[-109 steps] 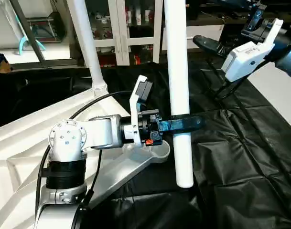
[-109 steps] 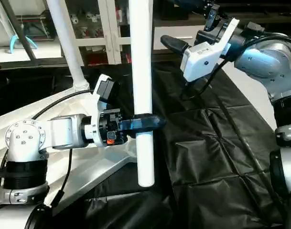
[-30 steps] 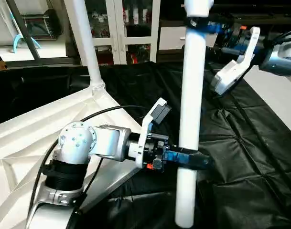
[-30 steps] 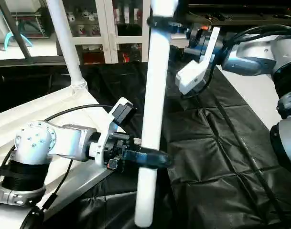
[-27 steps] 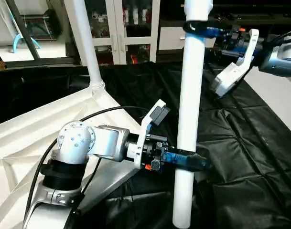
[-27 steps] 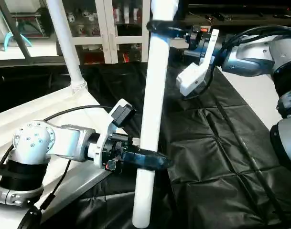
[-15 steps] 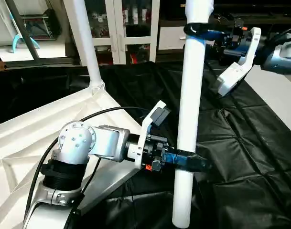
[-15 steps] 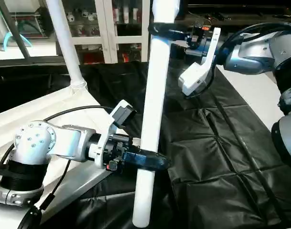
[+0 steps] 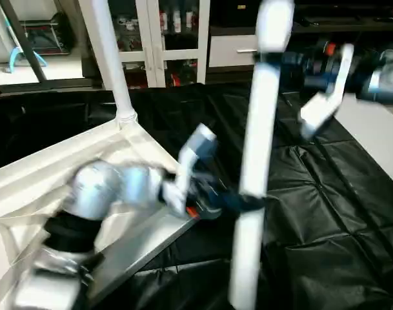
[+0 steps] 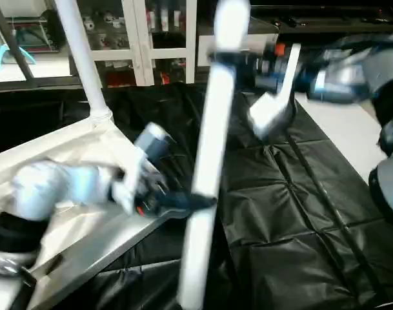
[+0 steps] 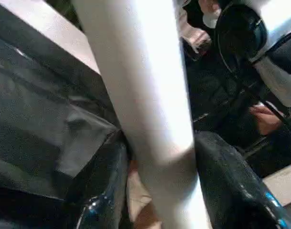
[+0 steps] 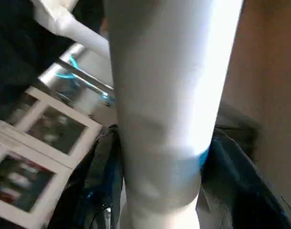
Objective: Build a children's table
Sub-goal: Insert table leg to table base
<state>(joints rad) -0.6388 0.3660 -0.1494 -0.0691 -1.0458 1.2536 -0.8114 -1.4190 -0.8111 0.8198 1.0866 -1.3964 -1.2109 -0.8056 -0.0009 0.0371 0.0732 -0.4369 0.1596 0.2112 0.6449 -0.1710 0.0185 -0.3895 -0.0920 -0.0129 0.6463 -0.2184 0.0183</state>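
A long white leg (image 9: 254, 148) stands nearly upright in the air over the black cloth. My right gripper (image 9: 273, 58) is shut on its upper part, and the fingers (image 12: 102, 181) press both sides of the leg (image 12: 169, 95). My left gripper (image 9: 244, 201) is open around the leg's lower part; one of its fingers (image 11: 104, 186) stands a slim gap off the leg (image 11: 150, 95). The white table top (image 9: 54, 168) lies underside up at the left, with another leg (image 9: 109, 58) standing in its far corner socket.
Black cloth (image 9: 325, 213) covers the work surface on the right and front. A white glass-door cabinet (image 9: 164, 32) stands behind. A pale floor strip (image 9: 377, 123) runs along the far right.
My right gripper has closed on the leg's upper part. My left gripper's jaws have loosened and the left arm is swinging. The whole picture has shifted a little.
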